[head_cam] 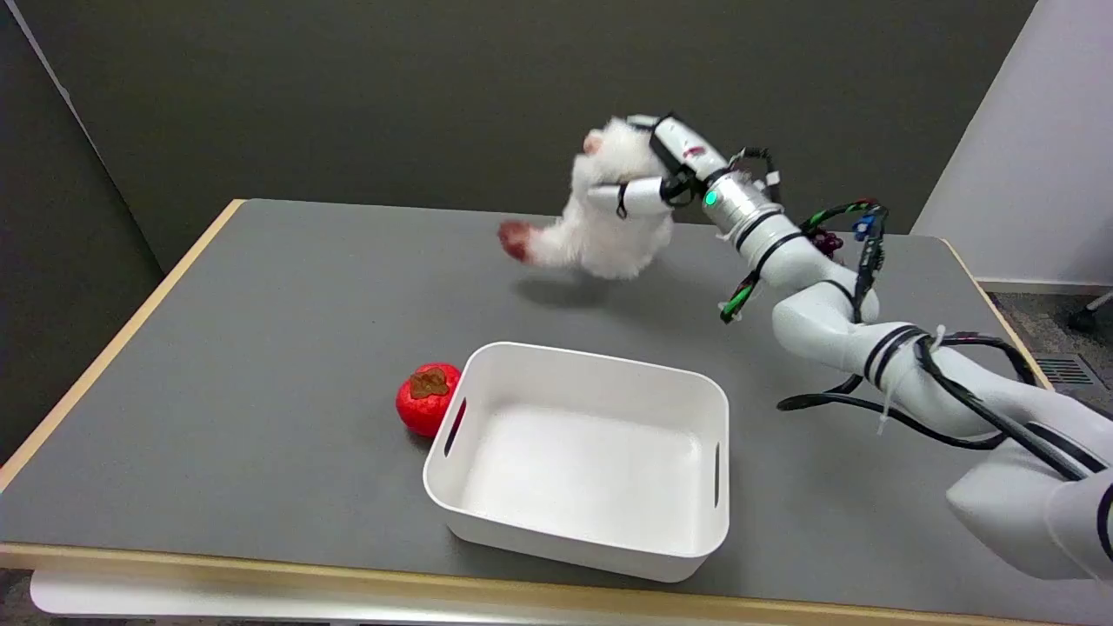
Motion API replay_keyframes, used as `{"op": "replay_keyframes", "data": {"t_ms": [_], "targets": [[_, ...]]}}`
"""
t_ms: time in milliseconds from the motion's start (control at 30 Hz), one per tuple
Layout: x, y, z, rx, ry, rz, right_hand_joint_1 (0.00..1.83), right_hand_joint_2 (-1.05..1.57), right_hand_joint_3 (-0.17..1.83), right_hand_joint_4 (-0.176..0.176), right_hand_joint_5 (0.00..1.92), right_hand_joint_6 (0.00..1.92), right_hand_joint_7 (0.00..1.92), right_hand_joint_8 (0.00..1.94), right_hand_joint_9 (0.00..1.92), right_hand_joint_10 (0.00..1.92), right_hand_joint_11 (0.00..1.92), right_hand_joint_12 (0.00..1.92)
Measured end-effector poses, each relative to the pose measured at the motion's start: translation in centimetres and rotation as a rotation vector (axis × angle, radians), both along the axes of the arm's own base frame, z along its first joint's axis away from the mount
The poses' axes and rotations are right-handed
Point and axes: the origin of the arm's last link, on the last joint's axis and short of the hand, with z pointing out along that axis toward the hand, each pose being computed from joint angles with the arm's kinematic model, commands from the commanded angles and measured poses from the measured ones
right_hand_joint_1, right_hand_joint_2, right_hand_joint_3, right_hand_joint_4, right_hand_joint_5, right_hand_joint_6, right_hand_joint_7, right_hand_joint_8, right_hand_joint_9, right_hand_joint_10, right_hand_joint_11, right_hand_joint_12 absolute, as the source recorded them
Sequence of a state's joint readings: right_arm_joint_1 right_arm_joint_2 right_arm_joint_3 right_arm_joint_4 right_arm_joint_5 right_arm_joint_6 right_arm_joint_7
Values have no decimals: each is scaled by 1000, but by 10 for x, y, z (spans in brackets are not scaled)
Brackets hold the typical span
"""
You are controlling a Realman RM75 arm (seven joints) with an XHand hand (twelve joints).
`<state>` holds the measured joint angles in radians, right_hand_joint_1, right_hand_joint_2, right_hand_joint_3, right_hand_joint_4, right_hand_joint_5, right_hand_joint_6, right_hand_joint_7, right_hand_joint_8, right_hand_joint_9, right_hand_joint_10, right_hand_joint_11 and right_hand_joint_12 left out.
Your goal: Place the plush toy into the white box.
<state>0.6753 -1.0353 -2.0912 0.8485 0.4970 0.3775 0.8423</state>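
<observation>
We see the right hand [654,174] gripping the plush toy [600,217] above the table [261,296], with the box [591,452] lying nearer the camera, below it.

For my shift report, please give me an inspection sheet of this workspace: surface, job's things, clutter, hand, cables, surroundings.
Surface: grey table with a light wooden edge; no spill seen.
Job's things: white plush toy with a red foot, lifted above the table, its shadow below it; white box sits near the front edge with nothing in it.
Clutter: red persimmon-like fruit beside the box's left wall, touching it or nearly so.
Hand: right hand grips the plush toy in the air, behind the box.
Cables: black cable hangs from the arm close to the table; coloured wires run near the wrist.
Surroundings: dark wall behind; light wall at right.
</observation>
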Motion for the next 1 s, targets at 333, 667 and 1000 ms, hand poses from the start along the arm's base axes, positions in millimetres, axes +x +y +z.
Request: {"op": "replay_keyframes", "data": {"t_ms": [333, 667, 1000], "targets": [[51, 43, 18, 24, -59, 235, 1339, 1175, 139, -176, 511, 1629, 803, 1270, 810, 1457, 994, 1878], [49, 120, 42, 45, -199, 354, 1341, 1171, 150, -176, 505, 1630, 802, 1276, 807, 1464, 967, 1873], [36, 186, 21, 185, -262, 354, 1341, 1172, 147, -176, 503, 1632, 802, 1277, 811, 1454, 971, 1873]]}}
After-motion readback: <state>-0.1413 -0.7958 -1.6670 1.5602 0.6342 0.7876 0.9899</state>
